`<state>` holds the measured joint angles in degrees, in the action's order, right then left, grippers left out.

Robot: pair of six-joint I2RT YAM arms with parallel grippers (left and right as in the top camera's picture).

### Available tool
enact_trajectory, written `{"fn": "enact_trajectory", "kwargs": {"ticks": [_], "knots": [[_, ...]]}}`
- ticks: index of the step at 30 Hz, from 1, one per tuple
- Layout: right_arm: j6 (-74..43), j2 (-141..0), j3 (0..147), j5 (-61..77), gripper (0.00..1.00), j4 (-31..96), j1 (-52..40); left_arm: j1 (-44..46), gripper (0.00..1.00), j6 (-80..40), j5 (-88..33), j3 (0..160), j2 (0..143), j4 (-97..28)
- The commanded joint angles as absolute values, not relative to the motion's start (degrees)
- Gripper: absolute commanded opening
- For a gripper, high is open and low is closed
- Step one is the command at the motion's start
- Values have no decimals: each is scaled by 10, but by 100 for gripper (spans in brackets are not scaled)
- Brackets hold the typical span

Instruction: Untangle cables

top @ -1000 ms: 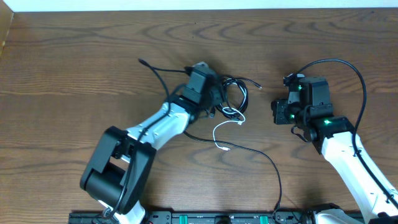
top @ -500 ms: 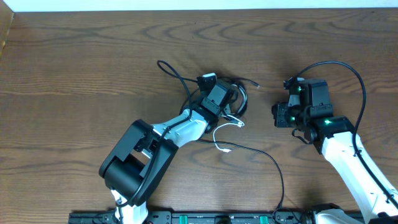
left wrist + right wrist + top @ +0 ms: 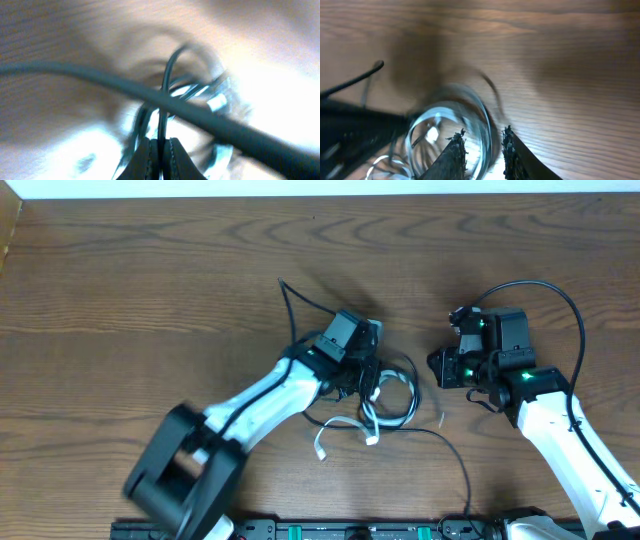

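The cables (image 3: 392, 398) lie in a tangle of thin black loops mid-table, with a white cable (image 3: 345, 427) curling at its front. My left gripper (image 3: 367, 377) sits on the tangle's left side. In the left wrist view the left gripper (image 3: 161, 142) is shut on a thin black cable (image 3: 165, 95), and a blurred black strand crosses in front. My right gripper (image 3: 438, 366) hovers just right of the tangle. In the right wrist view the right gripper (image 3: 483, 132) stands slightly open, with a blurred cable loop (image 3: 470, 102) showing through the gap.
One black cable tail (image 3: 285, 295) points toward the table's far side. A long black cable (image 3: 455, 460) runs from the tangle to the front edge. The right arm's own thick cable (image 3: 560, 295) arcs above its wrist.
My left gripper has shut on a black cable and dragged the tangle right and toward the front. The white cable slid forward. The right arm has hardly moved.
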<state>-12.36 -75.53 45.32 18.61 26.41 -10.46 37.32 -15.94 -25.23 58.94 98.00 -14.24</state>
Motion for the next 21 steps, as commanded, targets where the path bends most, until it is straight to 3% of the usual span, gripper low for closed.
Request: {"fn": "enact_trajectory", "kwargs": {"ticks": [1, 10, 13, 19, 21], "knots": [[-113, -752, 460, 282, 23, 264, -102, 372, 7, -36, -384, 591, 889, -155], [-44, -752, 460, 417, 19, 270, -102, 348, 8, -20, -386, 591, 813, -152], [-31, -752, 460, 420, 13, 269, -102, 339, 7, -24, -466, 591, 813, -110], [-44, -752, 460, 460, 20, 260, -102, 332, 8, -68, -524, 591, 813, -37], [-45, -753, 460, 451, 28, 249, -104, 332, 7, -103, -533, 591, 813, -21]]}}
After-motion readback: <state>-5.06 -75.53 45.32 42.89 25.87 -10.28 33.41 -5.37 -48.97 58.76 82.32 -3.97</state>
